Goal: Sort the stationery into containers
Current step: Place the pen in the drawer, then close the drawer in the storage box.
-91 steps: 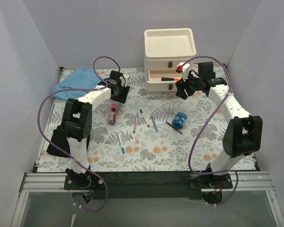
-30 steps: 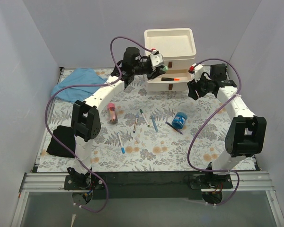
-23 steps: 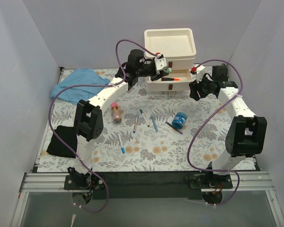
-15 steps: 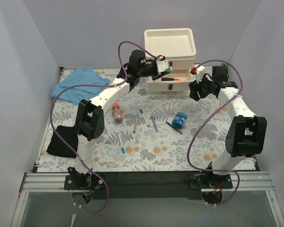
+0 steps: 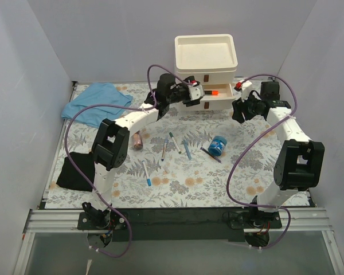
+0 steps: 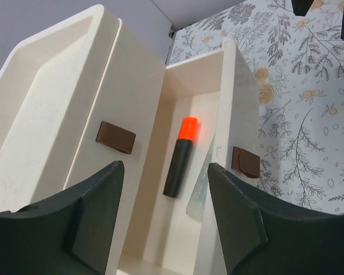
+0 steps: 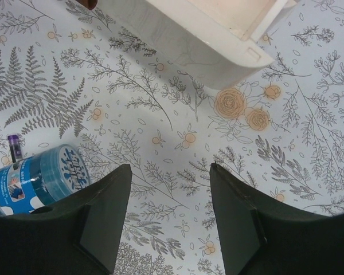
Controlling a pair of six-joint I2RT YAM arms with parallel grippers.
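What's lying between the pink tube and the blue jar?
Top view: four thin pens, one of them blue all over, lie between the pink tube and the blue jar; a dark pen lies beside the jar.

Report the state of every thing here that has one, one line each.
Top drawer, shut.
Bottom drawer, pulled open.
Black marker, capped, lying in the bottom drawer.
Left gripper, fingers open, empty.
Right gripper, fingers open, empty.
Blue jar, loose on the floral mat.
Pink tube, loose on the floral mat.
Blue cloth, crumpled.
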